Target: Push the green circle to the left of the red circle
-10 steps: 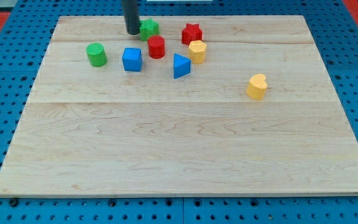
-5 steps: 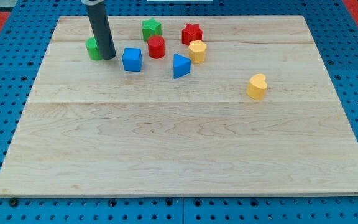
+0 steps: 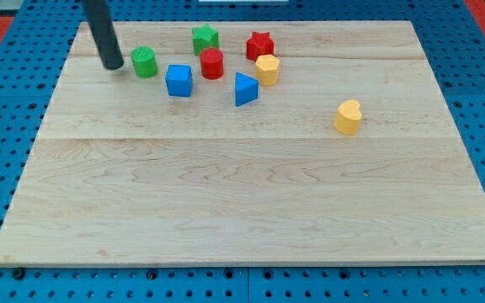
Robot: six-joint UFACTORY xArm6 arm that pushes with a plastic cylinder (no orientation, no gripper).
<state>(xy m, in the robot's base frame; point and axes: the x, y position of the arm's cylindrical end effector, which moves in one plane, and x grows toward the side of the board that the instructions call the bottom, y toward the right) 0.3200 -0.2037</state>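
My tip [image 3: 113, 65] rests on the wooden board [image 3: 251, 202] near its upper-left corner, just to the view's left of the green circle [image 3: 144, 61], with a narrow gap of bare wood between the two; I judge there is no contact. The rod has no jaws and holds nothing; it can only shove whatever stands against its side. This position is deliberate: a push toward the view's right requires the tip on the side of the block away from the goal, roughly level with the block's middle so that it slides straight and does not roll off the rod. The green circle stands well to the view's left of the red circle [image 3: 212, 63], at about the same height in the view. The blue cube [image 3: 178, 81] sits lower, just below the line between them, with its upper-left corner near the green circle. I judge that the path is passable but tight, and that a push drifting toward the view's bottom would catch the cube. The green star-like block [image 3: 205, 38] lies above that line, near the red circle. The red star [image 3: 259, 45], yellow block [image 3: 267, 68], blue triangle [image 3: 244, 88] and yellow heart-shaped block [image 3: 349, 117] all lie beyond the red circle and are not involved. The target spot directly left of the red circle is unoccupied.
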